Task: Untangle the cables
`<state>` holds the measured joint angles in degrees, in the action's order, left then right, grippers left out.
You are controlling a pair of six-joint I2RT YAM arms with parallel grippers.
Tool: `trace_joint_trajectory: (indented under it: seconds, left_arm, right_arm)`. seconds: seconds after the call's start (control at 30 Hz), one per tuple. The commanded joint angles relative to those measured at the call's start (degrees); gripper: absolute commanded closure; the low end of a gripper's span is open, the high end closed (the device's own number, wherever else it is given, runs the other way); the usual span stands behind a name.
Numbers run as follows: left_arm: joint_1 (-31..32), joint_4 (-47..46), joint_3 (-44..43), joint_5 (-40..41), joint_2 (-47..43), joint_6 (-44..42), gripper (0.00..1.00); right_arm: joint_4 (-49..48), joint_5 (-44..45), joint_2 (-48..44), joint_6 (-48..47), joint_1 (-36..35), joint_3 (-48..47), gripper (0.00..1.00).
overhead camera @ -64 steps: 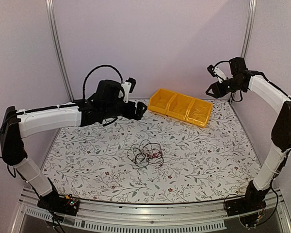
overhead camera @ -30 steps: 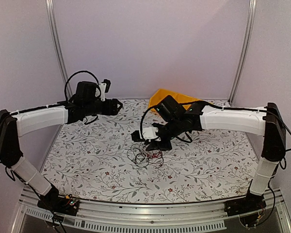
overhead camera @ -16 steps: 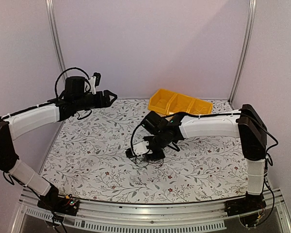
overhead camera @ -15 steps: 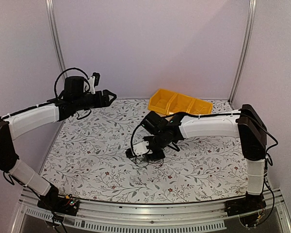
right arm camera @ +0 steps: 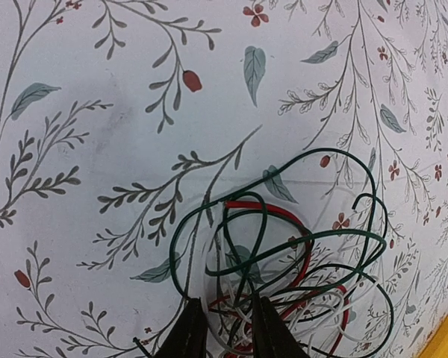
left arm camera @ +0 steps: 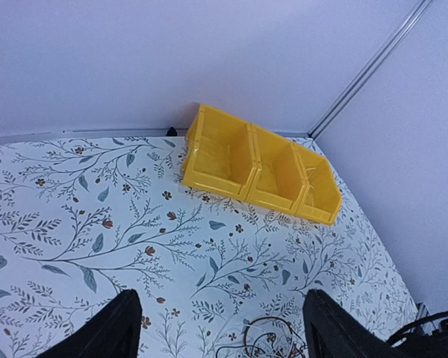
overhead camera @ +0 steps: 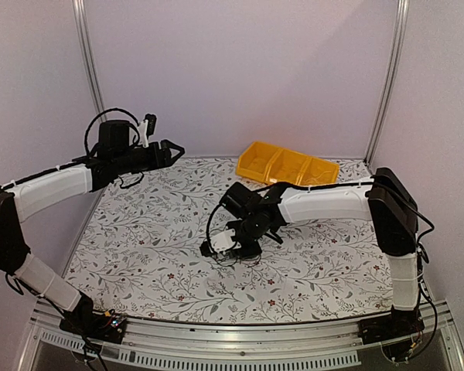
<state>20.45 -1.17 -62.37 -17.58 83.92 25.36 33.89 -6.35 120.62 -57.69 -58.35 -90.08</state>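
The cables (right arm camera: 313, 236), thin dark green, red (right arm camera: 257, 205) and white wires, lie looped in a small tangle on the flowered table. My right gripper (right arm camera: 225, 322) is down at the tangle's near edge, its two fingers a narrow gap apart, with white and dark strands lying between the tips and none visibly pinched. From above, the right gripper (overhead camera: 216, 246) covers most of the cables (overhead camera: 243, 257). My left gripper (overhead camera: 174, 148) hangs wide open and empty over the back left of the table. In its wrist view the left gripper (left arm camera: 220, 300) frames the cables (left arm camera: 272, 337) far below.
A yellow bin (overhead camera: 288, 170) with three compartments stands at the back of the table, also seen as the yellow bin (left arm camera: 254, 170) from the left wrist. Walls and aluminium posts (overhead camera: 89, 77) close off the back and sides.
The right arm swung in from the back right and came down onto the tangle, its jaws narrowing. The left arm drew back to the left and rose, still open.
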Motion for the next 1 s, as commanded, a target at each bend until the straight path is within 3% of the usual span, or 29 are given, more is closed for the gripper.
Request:
trace_joint_trajectory:
  seconds: [0.0, 0.23, 0.43, 0.63, 0.83, 0.97]
  left_arm:
    - [-0.7, -1.6, 0.4, -1.1, -1.8, 0.2, 0.24]
    - [-0.7, -1.7, 0.5, -1.6, -1.3, 0.3, 0.24]
    - [-0.7, -3.0, 1.0, -2.6, -1.6, -0.9, 0.26]
    - [1.2, -6.4, 3.6, -0.9, -4.0, -5.2, 0.30]
    - [11.1, -2.8, 2.3, 6.9, -6.6, -14.7, 0.29]
    - [17.3, -4.0, 6.2, 11.3, -9.9, -11.7, 0.29]
  right_arm:
    - [1.0, 1.1, -0.4, 0.5, -0.8, -2.2, 0.76]
    - [1.4, 1.0, -3.0, 1.1, -0.9, -2.0, 1.00]
    - [2.0, -0.1, -5.3, 3.0, -0.9, -3.0, 1.00]
    - [2.7, -6.0, -13.7, 7.3, -0.4, -4.7, 1.00]
    - [5.2, -11.2, -18.9, 11.9, 2.1, -6.2, 1.00]
    - [4.7, -15.4, -22.4, 15.3, 5.0, -5.8, 1.00]
